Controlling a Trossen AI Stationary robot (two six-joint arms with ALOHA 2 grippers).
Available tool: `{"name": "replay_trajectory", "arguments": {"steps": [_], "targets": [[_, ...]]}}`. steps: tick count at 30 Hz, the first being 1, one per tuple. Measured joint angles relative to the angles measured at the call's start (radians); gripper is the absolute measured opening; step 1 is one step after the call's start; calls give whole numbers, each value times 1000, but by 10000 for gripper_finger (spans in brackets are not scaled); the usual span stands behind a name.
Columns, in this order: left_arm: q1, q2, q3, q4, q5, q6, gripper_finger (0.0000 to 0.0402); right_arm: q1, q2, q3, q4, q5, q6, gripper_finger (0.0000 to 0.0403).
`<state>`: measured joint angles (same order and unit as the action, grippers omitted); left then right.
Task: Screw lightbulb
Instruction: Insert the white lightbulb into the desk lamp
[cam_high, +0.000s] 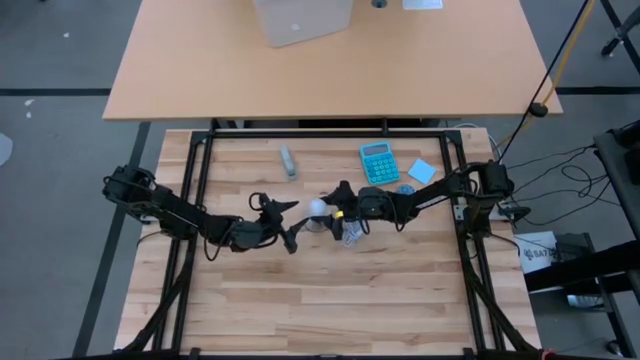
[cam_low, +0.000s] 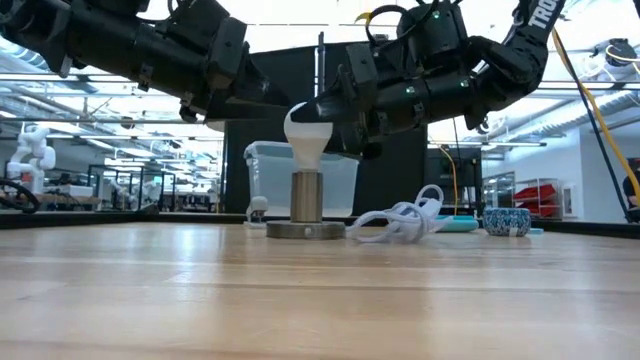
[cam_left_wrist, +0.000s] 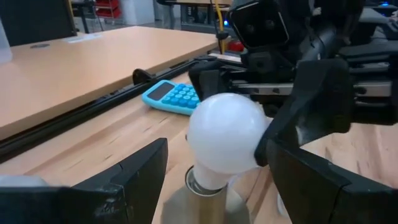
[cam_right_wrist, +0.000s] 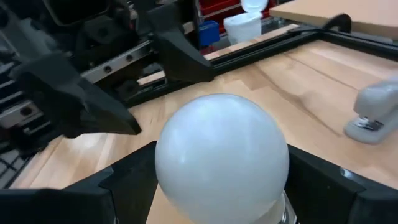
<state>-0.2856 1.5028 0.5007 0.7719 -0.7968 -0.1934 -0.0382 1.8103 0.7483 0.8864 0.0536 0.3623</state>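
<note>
right end effector: gripping lightbulb | bulb: seated upright in socket, mid-worktop | left end effector: open beside it

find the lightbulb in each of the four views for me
High view: lightbulb at table centre, between both arms.
Low view: lightbulb left of centre, standing on the grey socket base.
Left wrist view: lightbulb at centre, with the right end effector touching its side.
Right wrist view: lightbulb fills the lower centre.
Shared landmark: the blue calculator, also in the left wrist view.
</note>
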Motion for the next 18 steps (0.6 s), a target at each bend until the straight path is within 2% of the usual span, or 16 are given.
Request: {"name": "replay_trajectory", "arguments": {"steps": [11, 18], "targets": [[1, 0, 0, -1, -18, -7, 280, -27, -2, 1, -17, -22, 132, 302], [15, 0, 0, -4, 62, -13, 280, -29, -3, 2, -27, -26, 133, 302]]}}
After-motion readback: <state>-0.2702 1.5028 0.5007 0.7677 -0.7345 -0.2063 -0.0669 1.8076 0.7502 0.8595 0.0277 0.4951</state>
